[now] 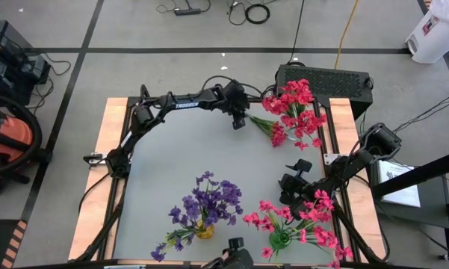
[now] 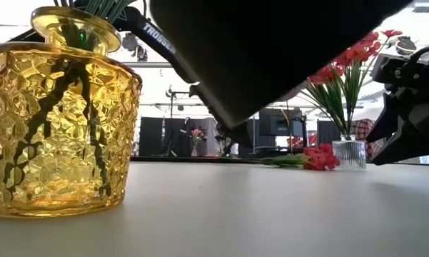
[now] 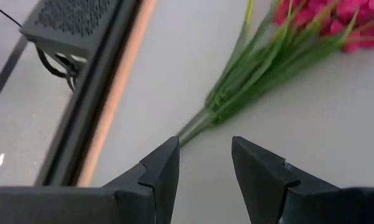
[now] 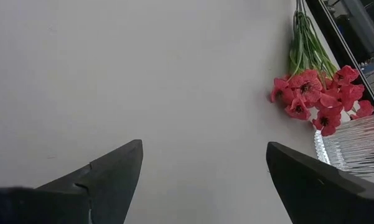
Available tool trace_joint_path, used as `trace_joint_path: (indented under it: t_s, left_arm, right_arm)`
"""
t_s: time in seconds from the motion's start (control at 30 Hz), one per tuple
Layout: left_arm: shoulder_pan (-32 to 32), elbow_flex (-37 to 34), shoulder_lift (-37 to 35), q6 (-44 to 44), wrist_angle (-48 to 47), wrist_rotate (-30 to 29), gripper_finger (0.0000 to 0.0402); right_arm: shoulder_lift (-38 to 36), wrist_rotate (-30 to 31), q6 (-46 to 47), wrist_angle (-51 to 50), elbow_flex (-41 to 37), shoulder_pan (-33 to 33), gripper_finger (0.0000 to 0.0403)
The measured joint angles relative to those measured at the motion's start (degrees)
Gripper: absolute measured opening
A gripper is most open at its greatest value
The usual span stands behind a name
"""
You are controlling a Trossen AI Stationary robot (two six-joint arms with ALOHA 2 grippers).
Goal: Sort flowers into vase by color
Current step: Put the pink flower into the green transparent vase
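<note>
Nearest the low camera you have a yellow glass vase (image 2: 57, 121), squat and dimpled all over, with dark stems showing through. Beyond it a red sprig (image 1: 273, 131) lies flat on the smooth grey table (image 1: 187, 149), beside a ribbed clear vase (image 2: 350, 153) of red flowers. Your left gripper (image 3: 202, 168) hangs open and empty just short of the sprig's stem end. Your right gripper (image 4: 202, 180) stands wide, holding nothing.

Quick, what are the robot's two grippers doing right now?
Left gripper: open, empty, fingers just short of the red sprig's stem end.
Right gripper: open, empty, over bare table.
</note>
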Motion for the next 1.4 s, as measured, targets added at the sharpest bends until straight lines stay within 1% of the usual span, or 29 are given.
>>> trace_joint_path:
  t_s: [0.13,0.27,0.4,0.47,0.57,0.63,0.73,0.9,1.03,1.17,1.23,1.33,1.4]
  left_arm:
    - [-0.37,0.02,0.0,-2.84,2.66,-0.17,0.0155]
    - [-1.34,0.09,0.0,-2.82,5.52,-1.55,0.0155]
    - [-1.51,1.87,-0.01,-3.01,4.92,-2.21,0.0155]
    - [-1.51,3.44,-0.13,-3.08,4.71,-4.63,0.0155]
    - [-0.79,6.07,-0.17,-2.99,-0.09,-5.86,0.0155]
    - [0.37,7.37,-0.17,-2.97,-4.02,-5.03,0.0155]
    - [1.71,8.2,-0.17,-2.95,-6.87,-4.08,0.0155]
    - [1.86,8.48,0.3,-2.88,-6.91,-3.13,0.0155]
    - [1.98,8.48,2.06,-3.08,-7.4,-3.33,0.0155]
    - [2.31,9.44,2.99,-4.07,-8.94,-1.93,0.0155]
    - [2.64,9.76,2.74,-3.48,-9.65,0.48,0.0155]
    - [3.19,9.73,2.81,-2.94,-14.18,5.55,0.0155]
    - [3.35,9.73,3.5,-1.91,-15.7,6.45,0.0155]
  right_arm:
    - [0.0,0.0,-0.09,-0.02,0.0,0.0,0.0334]
    - [0.0,0.02,-0.19,-0.01,0.0,0.0,0.0334]
    - [0.0,0.02,-0.15,0.03,0.0,0.0,0.0334]
    - [0.0,0.02,-0.15,0.3,0.0,0.0,0.0334]
    - [0.0,0.02,-0.11,0.32,0.0,0.0,0.0334]
    - [0.0,0.02,-0.1,0.33,0.0,0.0,0.0334]
    - [0.0,0.02,-0.03,0.33,0.0,0.0,0.0334]
    - [0.0,0.02,-0.09,0.43,0.0,0.0,0.0334]
    - [0.0,0.0,-0.04,0.6,0.0,0.0,0.0334]
    - [0.0,-0.23,-0.02,0.85,0.0,0.0,0.0334]
    - [0.0,-0.25,-0.02,0.99,0.0,0.0,0.0334]
    - [-0.02,-0.44,-0.02,1.23,0.0,0.0,0.0334]
    - [0.0,-0.54,-0.15,1.28,0.0,0.0,0.0334]
